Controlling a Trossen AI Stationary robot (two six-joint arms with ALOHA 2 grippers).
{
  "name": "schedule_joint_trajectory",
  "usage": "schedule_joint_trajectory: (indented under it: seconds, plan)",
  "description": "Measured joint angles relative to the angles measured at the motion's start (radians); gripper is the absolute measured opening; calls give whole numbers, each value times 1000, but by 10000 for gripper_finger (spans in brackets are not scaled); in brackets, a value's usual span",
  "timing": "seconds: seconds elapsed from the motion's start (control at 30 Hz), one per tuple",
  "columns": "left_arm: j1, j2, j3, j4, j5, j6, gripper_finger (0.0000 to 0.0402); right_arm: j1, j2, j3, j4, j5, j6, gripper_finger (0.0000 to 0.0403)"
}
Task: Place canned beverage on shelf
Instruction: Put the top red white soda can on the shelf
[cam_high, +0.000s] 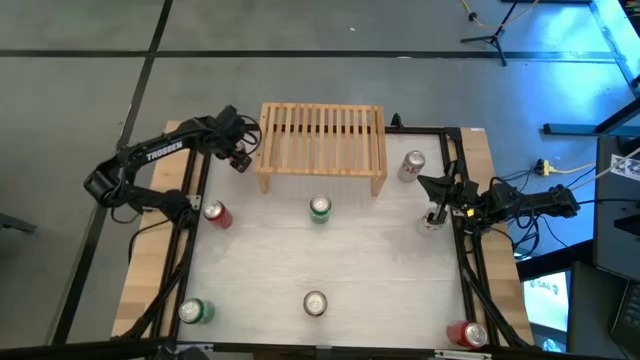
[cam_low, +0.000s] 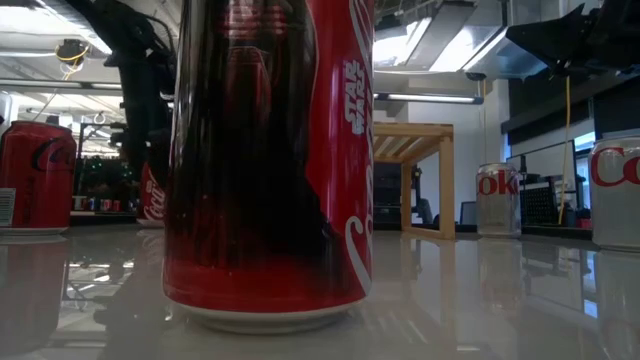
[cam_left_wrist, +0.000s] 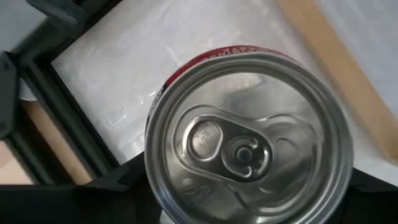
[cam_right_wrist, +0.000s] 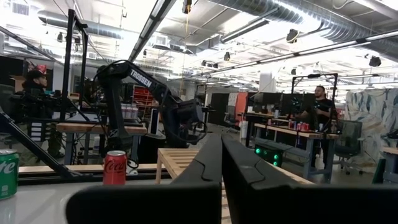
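Left pincer (cam_high: 216, 208) over red can (cam_left_wrist: 249, 134), grip unclear; right pincer (cam_high: 437, 187) together beside shelf (cam_high: 322, 145).

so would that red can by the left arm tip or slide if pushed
The red can stands upright on a glossy table, so a low push probably slides it; a high one may tip it. Its tab looks unopened, so likely full.

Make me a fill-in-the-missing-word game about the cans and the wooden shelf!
The shelf is made of ___.
The middle can, just in front of the shelf, is coloured ___.
The right gripper has its fingers ___.
The closest can in the low view is coloured ___.
Missing words: wood, green, shut, red.
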Motion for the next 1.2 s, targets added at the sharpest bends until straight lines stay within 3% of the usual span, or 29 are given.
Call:
schedule_joint_trajectory:
  seconds: [0.23, 0.43, 0.63, 0.83, 0.97, 1.2]
  plan:
    - [0, -60, 103, -126, -10, 0, 258, 0, 0, 0, 0, 0, -1, 1]
    - [-24, -68, 261, -320, -33, -11, 258, 0, 0, 0, 0, 0, 0, 1]
    - [-51, -68, 419, -397, -26, -27, 258, 0, 0, 0, -11, 0, 1, 1]
    - [-88, -65, 560, -409, -23, -28, 258, 0, 0, 0, -15, 0, 2, 1]
    - [-110, -44, 627, -410, 41, -28, 258, 0, 0, 0, -25, 0, 3, 1]
    - [-144, 75, 757, -440, 77, -28, 258, 0, 0, 0, -25, 0, 3, 1]
